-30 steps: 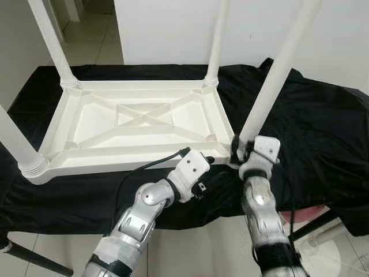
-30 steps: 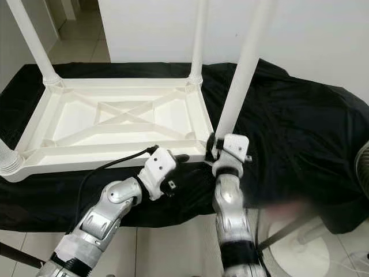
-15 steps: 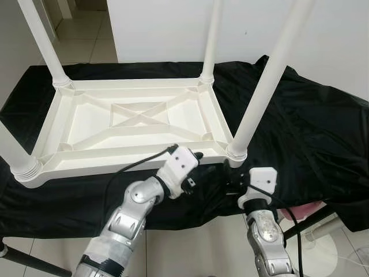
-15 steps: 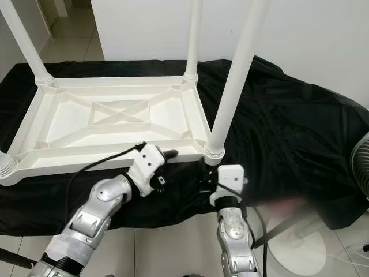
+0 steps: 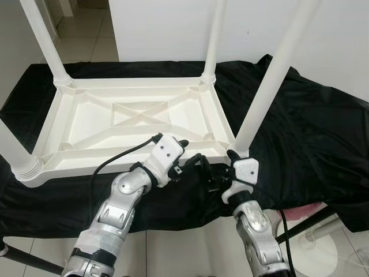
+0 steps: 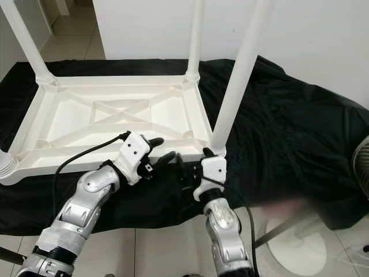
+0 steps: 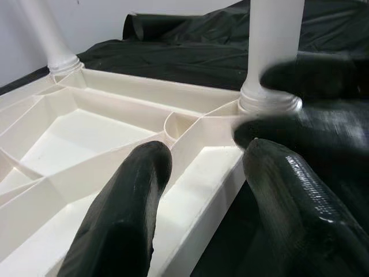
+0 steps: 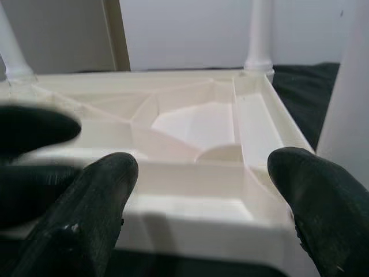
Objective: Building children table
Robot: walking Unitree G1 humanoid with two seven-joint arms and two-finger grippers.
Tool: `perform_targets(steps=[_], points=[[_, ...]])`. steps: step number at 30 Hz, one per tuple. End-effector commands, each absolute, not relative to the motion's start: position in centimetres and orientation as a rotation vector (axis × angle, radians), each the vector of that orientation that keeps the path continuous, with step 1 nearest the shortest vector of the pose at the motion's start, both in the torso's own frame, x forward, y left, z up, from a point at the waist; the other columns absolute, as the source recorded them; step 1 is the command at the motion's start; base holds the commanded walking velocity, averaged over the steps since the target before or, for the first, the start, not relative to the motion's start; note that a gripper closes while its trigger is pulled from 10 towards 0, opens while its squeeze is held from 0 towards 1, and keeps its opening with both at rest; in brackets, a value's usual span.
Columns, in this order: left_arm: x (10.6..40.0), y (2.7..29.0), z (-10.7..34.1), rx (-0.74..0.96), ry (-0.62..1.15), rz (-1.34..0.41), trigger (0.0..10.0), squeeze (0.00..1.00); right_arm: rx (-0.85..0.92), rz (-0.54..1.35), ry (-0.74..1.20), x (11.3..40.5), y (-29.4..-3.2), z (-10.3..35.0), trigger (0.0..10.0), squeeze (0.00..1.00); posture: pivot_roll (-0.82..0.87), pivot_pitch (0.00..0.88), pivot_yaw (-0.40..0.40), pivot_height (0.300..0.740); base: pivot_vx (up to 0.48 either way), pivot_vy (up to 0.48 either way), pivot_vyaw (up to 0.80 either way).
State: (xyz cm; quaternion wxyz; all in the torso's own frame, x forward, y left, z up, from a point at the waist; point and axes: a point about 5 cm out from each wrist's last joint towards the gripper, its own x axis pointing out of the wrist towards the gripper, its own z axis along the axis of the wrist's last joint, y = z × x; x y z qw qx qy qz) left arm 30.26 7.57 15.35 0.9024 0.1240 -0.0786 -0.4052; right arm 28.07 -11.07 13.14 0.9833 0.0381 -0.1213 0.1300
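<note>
- Grippers meet at the near edge of an upturned white plastic children's table (image 5: pixel 138 124), which lies top-down on a black cloth (image 5: pixel 311 127) with its legs pointing up.
- The left gripper (image 5: pixel 183 151) reaches over the near long rim of the table, close to the near right corner; its two black fingers (image 7: pixel 127 208) are spread apart, one above the inner tray of the underside and the other outside the rim, gripping nothing.
- The right gripper (image 6: pixel 183 171) sits just below the near right corner, its fingers (image 8: pixel 86 202) wide apart and pointing forward toward the table's far side, holding nothing; the table's edge lies between and beyond them in the right wrist view.
- The near right leg (image 5: pixel 268 81) stands upright in its corner socket, just above the right wrist.
- A near left leg (image 5: pixel 17 150) rises from the opposite front corner.
- Cross-shaped ribs brace the middle of the table's underside.
- Two far legs (image 5: pixel 213 40) stand in the back corners, before a white wall (image 5: pixel 173 29).
- Tiled floor (image 5: pixel 92 46) shows beyond the cloth on the robot's left.
</note>
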Motion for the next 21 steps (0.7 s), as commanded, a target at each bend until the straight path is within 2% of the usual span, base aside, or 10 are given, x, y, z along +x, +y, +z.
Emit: perform_targets(steps=[1,11,15,21], points=[[30.8,8.1,15.4,0.253,-0.176,-0.727,10.0,0.0,0.102,0.255,-0.235,28.3,-11.2,13.1,10.0,0.0,-0.05,0.071,-0.026,0.74,0.0,0.0,0.0],[31.6,9.9,14.6,0.325,-0.115,-0.705,10.0,0.0,0.184,0.138,-0.245,29.4,-13.1,13.7,10.0,0.0,-0.05,0.069,-0.031,0.74,0.0,0.0,0.0],[32.1,11.0,14.3,0.362,-0.092,-0.676,10.0,0.0,0.199,0.03,-0.232,29.5,-15.0,13.3,10.0,0.0,-0.05,0.064,-0.029,0.74,0.0,0.0,0.0],[32.1,11.8,13.8,0.4,-0.066,-0.71,10.0,0.0,0.191,-0.032,-0.216,29.7,-16.7,12.9,10.0,0.0,-0.06,0.06,-0.023,0.74,0.0,0.0,0.0]])
